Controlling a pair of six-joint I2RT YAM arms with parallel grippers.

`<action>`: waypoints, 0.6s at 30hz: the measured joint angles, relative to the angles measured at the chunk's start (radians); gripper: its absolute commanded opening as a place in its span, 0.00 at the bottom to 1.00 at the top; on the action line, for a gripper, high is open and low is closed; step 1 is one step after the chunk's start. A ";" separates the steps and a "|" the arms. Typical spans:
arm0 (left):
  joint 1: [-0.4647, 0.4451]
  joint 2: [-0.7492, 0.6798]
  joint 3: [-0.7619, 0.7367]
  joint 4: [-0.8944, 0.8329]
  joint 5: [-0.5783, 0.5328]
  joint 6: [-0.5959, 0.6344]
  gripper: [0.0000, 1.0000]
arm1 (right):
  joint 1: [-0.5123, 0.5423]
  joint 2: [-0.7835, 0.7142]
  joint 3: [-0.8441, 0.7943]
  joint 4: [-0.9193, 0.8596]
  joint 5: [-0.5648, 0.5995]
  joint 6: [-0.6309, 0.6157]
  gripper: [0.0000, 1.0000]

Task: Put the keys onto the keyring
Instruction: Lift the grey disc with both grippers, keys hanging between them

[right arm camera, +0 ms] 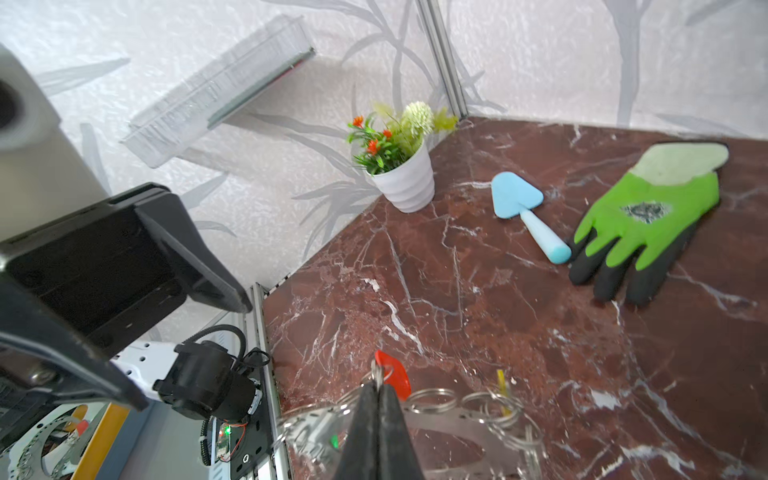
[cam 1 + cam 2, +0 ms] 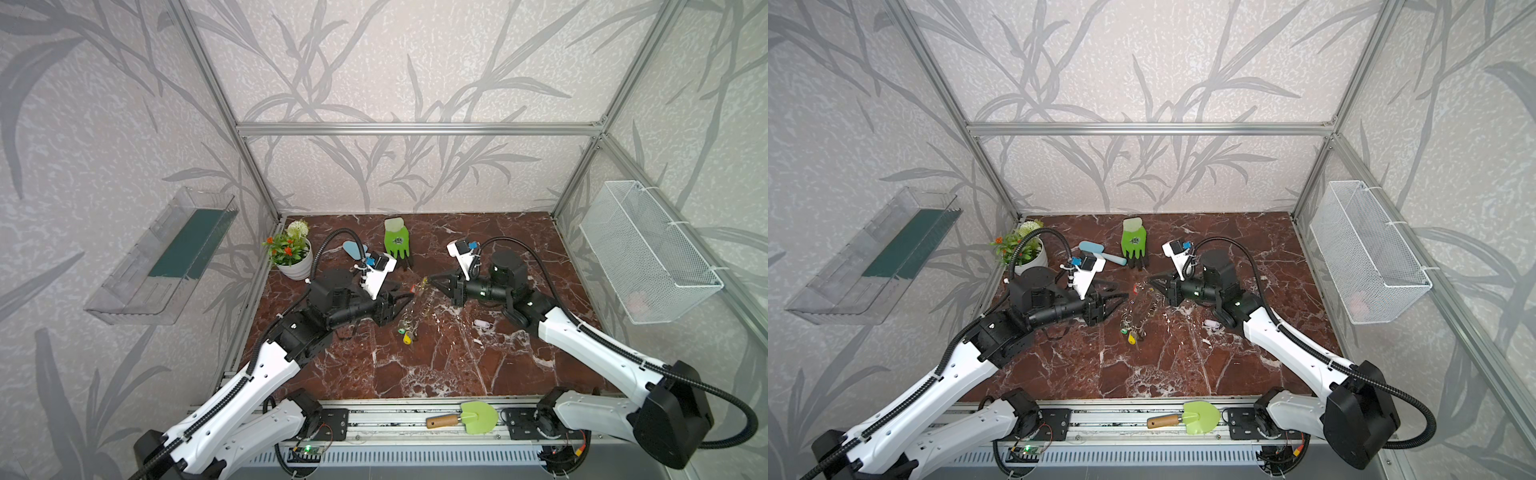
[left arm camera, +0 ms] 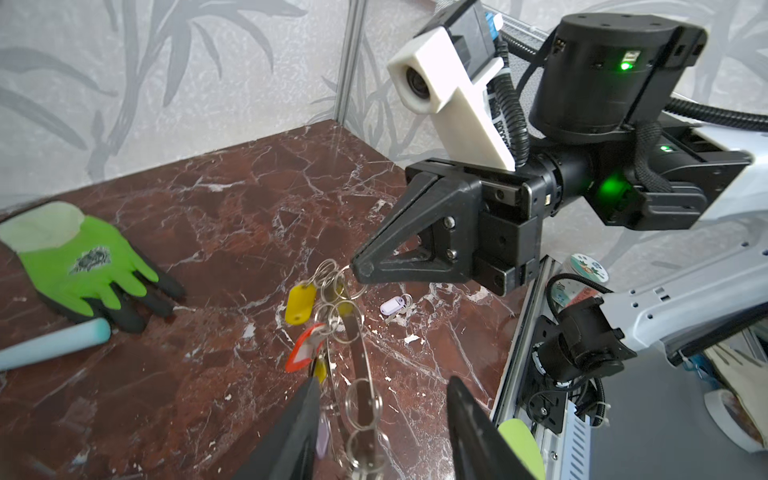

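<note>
The keyring (image 2: 417, 307) (image 2: 1142, 307) is a flat grey metal disc hanging edge-on above the marble floor, its rim strung with small wire loops. My right gripper (image 2: 430, 277) (image 1: 378, 388) is shut on its upper rim, next to a red key (image 1: 397, 376). Yellow (image 3: 300, 303), red (image 3: 305, 347) and green (image 2: 401, 331) keys dangle from the keyring (image 3: 361, 353). My left gripper (image 3: 384, 415) (image 2: 405, 305) stands open, one finger on each side of the disc's lower part. A lilac key (image 2: 482, 323) (image 3: 392, 306) lies loose on the floor under the right arm.
A green glove (image 2: 397, 241) and a blue trowel (image 2: 355, 249) lie at the back, beside a white flower pot (image 2: 293, 255). A green trowel (image 2: 469, 417) rests on the front rail. A wire basket (image 2: 648, 257) and a clear tray (image 2: 162, 257) hang on the side walls.
</note>
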 measured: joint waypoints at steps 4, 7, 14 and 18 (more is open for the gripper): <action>0.000 0.021 0.072 -0.038 0.047 0.055 0.46 | 0.000 -0.032 -0.032 0.095 -0.048 0.012 0.00; 0.000 0.036 0.108 -0.051 0.061 0.079 0.44 | 0.000 -0.053 -0.063 0.157 -0.080 0.028 0.00; 0.000 0.076 0.121 -0.053 0.090 0.086 0.39 | 0.000 -0.079 -0.086 0.257 -0.132 0.061 0.00; 0.000 0.127 0.135 -0.058 0.131 0.085 0.37 | 0.000 -0.081 -0.087 0.305 -0.157 0.085 0.00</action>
